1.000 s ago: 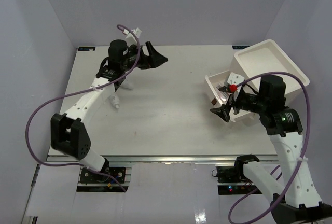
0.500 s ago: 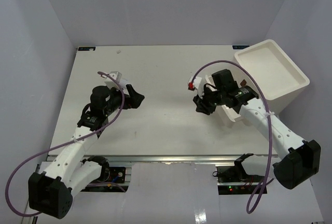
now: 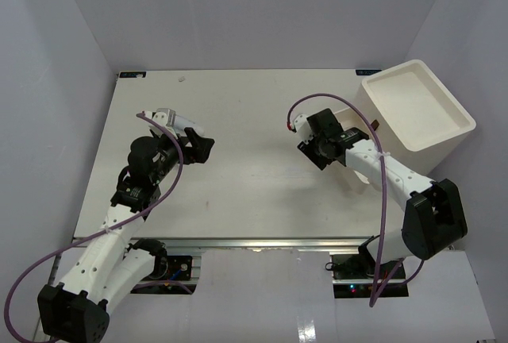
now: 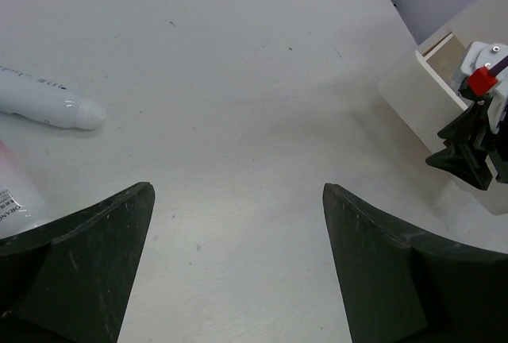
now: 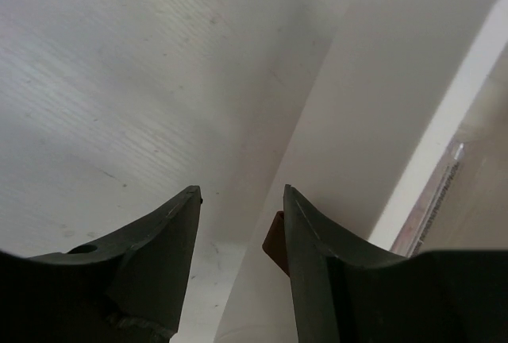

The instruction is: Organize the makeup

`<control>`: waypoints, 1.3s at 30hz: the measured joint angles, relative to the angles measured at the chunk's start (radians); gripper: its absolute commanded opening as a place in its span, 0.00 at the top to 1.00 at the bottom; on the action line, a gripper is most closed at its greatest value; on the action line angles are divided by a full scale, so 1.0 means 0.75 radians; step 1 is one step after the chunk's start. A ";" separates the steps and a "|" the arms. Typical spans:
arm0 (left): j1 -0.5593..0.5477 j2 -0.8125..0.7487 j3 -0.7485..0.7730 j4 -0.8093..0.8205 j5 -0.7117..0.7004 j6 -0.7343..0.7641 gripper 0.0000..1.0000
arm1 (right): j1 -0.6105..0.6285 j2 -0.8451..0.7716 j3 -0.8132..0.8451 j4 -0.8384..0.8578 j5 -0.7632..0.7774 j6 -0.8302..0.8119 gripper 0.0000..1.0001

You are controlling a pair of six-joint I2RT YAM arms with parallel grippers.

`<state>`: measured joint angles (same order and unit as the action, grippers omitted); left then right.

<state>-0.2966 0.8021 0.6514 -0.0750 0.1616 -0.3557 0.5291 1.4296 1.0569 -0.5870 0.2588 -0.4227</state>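
A white tube (image 4: 44, 101) lies on the table at the left of the left wrist view, with a pinkish tube (image 4: 12, 200) at the left edge beside my finger. The arm hides part of the white tube from above. My left gripper (image 4: 238, 188) is open wide and empty over bare table; it also shows in the top view (image 3: 205, 146). My right gripper (image 5: 240, 190) is open and empty against the left wall of a small white box (image 5: 357, 105). A brown piece (image 5: 275, 241) shows beside its right finger. A clear packet edge (image 5: 435, 196) shows inside the box.
The big white bin (image 3: 367, 82) stands at the back right, just behind the small box (image 3: 361, 183). The right gripper (image 3: 312, 151) sits at the box's left side. The left wrist view shows the box (image 4: 421, 89) and the right gripper (image 4: 468, 148) at its right edge.
My left arm has pulled back from the far left toward the near left. My right arm has come down at the left side of the small box. The white tube seen on the table earlier is now under the left arm.
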 measured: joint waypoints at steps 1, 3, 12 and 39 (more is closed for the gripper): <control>0.000 0.000 0.000 0.000 0.000 0.000 0.02 | -0.014 0.000 0.000 0.012 0.033 0.001 0.42; 0.000 -0.001 0.000 0.000 0.002 0.000 0.02 | -0.039 0.001 0.000 0.025 0.083 0.000 0.38; 0.000 -0.001 0.000 0.000 0.015 0.000 0.02 | -0.163 0.052 0.002 0.085 0.208 -0.050 0.30; 0.001 0.146 -0.005 0.151 0.492 -0.035 0.02 | -0.389 0.125 0.019 0.234 0.320 -0.214 0.19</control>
<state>-0.2962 0.9115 0.6477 0.0386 0.5307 -0.3820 0.2375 1.5235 1.0714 -0.4114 0.4991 -0.5834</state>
